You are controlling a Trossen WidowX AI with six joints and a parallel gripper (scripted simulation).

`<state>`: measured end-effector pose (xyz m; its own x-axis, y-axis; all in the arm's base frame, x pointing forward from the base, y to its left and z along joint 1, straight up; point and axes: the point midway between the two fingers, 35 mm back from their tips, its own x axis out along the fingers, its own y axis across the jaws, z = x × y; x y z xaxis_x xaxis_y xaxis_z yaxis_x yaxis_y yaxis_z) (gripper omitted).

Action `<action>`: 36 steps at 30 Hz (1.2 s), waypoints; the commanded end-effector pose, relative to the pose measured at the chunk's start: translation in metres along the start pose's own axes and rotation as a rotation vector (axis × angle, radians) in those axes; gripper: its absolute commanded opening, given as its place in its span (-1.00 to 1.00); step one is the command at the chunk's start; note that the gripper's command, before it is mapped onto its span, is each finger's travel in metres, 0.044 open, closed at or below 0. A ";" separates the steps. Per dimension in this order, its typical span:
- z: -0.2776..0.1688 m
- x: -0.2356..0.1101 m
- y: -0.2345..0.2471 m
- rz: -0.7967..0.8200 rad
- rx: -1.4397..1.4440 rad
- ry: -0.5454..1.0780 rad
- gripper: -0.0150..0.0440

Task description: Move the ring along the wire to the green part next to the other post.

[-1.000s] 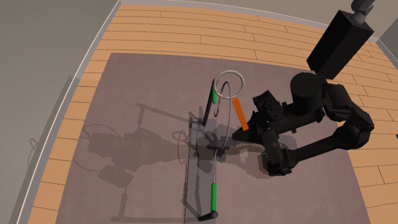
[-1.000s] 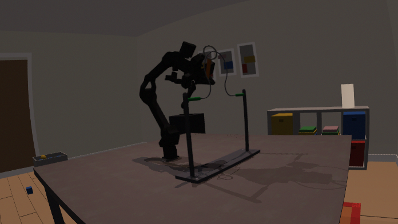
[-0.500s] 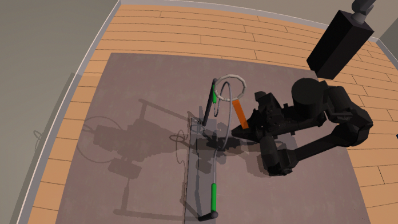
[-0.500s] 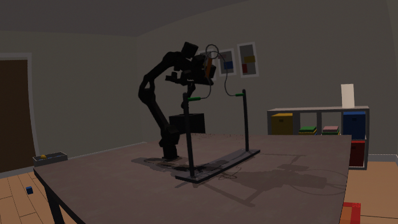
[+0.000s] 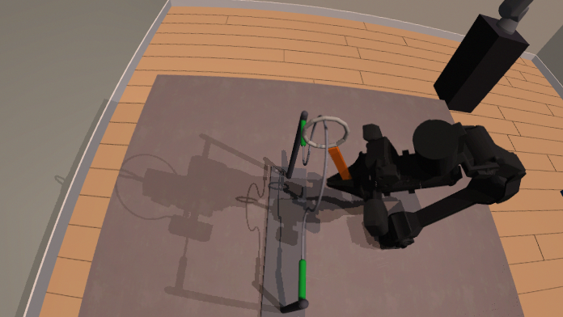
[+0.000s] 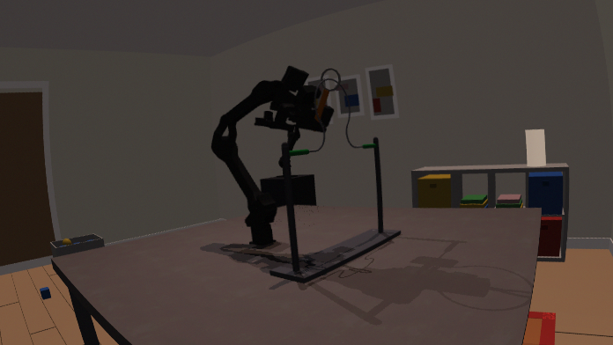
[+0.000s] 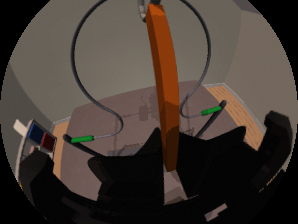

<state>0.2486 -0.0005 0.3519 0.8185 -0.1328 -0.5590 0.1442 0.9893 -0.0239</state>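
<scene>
A dull brown table (image 6: 176,282) carries the scene, standing on an orange plank floor (image 6: 18,304). On it lies a long dark base strip (image 6: 352,253) running from near left to far right, with a thin post at each end. The arm's base (image 6: 262,238) stands on the table just beyond the strip, to the left.
</scene>
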 end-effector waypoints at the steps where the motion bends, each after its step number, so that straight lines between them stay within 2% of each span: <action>1: 0.000 0.000 -0.003 -0.033 -0.049 -0.008 -1.00; 36: 0.005 -0.001 -0.022 -0.305 -0.446 -0.068 -1.00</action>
<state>0.2493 -0.0206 0.3554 0.8115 -0.3872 -0.4377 0.1402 0.8561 -0.4974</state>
